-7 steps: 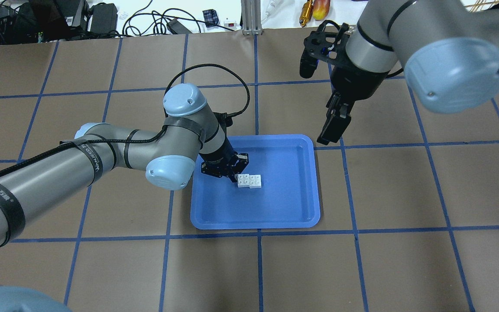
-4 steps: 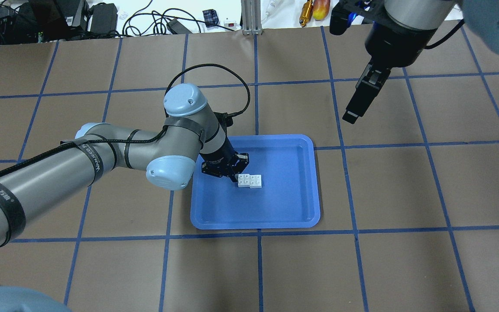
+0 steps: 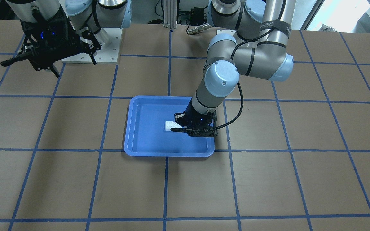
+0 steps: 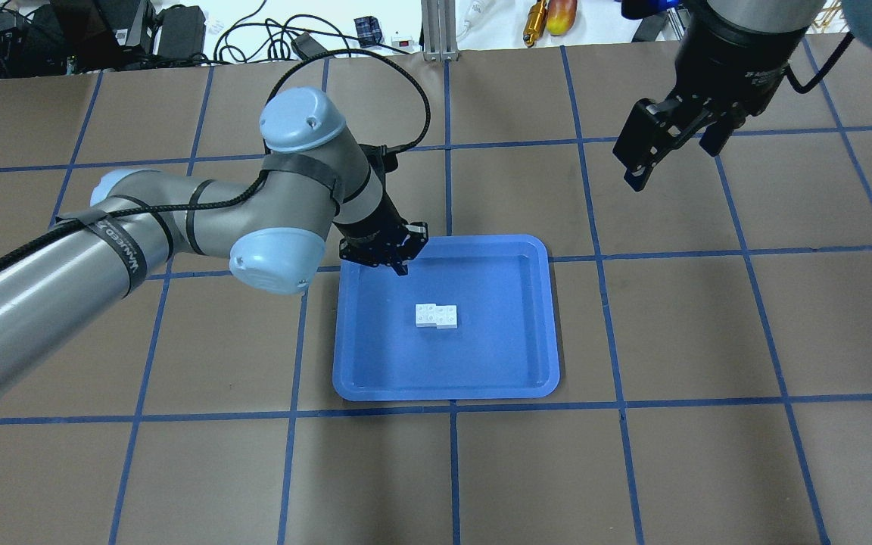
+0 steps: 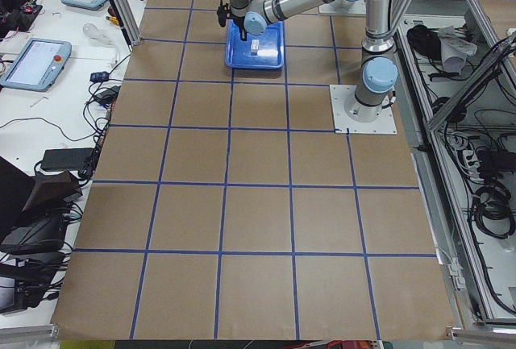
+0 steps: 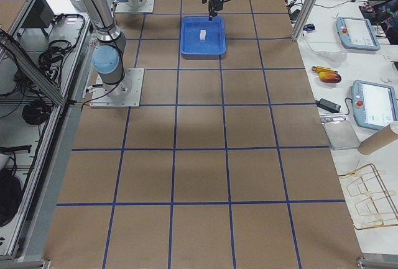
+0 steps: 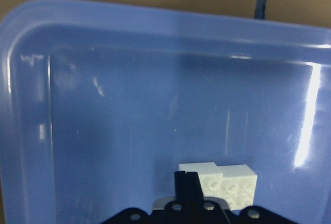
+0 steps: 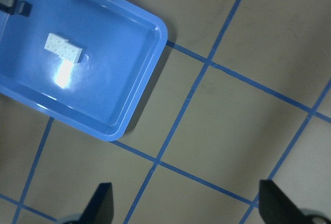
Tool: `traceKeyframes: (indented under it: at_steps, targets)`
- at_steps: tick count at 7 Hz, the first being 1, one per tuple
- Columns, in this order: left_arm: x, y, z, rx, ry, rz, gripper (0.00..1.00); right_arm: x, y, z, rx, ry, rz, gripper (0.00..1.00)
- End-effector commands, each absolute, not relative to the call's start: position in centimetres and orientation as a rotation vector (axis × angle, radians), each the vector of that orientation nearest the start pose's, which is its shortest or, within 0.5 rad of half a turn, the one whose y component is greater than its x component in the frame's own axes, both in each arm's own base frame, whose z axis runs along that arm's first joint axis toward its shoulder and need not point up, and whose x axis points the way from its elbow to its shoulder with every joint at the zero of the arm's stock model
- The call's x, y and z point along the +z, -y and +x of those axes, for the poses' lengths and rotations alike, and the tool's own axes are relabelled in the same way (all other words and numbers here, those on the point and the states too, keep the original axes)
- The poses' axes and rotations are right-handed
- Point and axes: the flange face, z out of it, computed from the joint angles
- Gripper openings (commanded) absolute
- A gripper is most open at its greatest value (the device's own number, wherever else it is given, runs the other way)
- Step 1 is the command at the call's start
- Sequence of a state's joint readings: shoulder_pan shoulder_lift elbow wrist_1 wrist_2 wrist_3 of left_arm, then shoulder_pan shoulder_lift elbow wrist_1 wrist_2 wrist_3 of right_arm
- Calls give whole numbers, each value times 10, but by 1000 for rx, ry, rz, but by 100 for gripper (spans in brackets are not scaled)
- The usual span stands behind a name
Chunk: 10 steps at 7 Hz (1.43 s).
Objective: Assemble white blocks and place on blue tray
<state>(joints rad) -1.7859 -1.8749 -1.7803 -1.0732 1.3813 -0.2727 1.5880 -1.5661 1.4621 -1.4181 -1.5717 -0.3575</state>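
Note:
The two white blocks (image 4: 436, 316) are joined side by side and lie flat near the middle of the blue tray (image 4: 504, 356). My left gripper (image 4: 400, 266) is shut and empty, above the tray, just clear of the blocks. In the left wrist view its fingers (image 7: 187, 185) are together, with the blocks (image 7: 227, 182) just to their right on the tray (image 7: 103, 105). My right gripper (image 4: 671, 155) is open and empty, high over the table to the far right of the tray. Its wrist view shows the blocks (image 8: 63, 47) on the tray (image 8: 119, 94).
The brown table has a grid of blue tape lines. Cables, power bricks and an orange-handled tool (image 4: 534, 23) lie beyond the far edge. The right arm's base plate (image 3: 90, 51) is behind the tray in the front-facing view.
My left gripper has come off the blocks and moved up and a little away, still above the tray. The right gripper has moved further right and turned. The blocks have not moved.

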Motion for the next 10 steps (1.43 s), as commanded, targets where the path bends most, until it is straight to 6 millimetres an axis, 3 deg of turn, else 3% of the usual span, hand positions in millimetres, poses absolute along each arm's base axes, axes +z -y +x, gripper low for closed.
traceKeyframes:
  at_steps: [1, 3, 5, 6, 7, 8, 9, 10]
  targets:
    - [369, 550, -239, 126, -3231, 31, 4, 530, 501, 139, -131, -3169, -255, 100]
    - [446, 561, -183, 48, -3163, 79, 5, 539, 509, 141, -278, -3152, -121, 100]
    - [506, 539, -150, -12, -3061, 131, 5, 518, 517, 141, -322, -3143, -26, 100]
    - [525, 524, -138, -35, -3028, 126, 5, 504, 517, 141, -406, -3132, 4, 100]
    - [534, 522, -106, -49, -2985, 94, 5, 507, 509, 141, -411, -3128, 4, 100]
    - [531, 524, -90, -37, -3056, 29, 5, 505, 503, 145, -354, -3089, -12, 100]
    - [525, 520, -99, 3, -3081, 21, 10, 500, 500, 147, -305, -3078, -28, 100]
    - [517, 505, -124, 78, -3089, 2, 20, 502, 494, 146, -199, -3086, -17, 100]
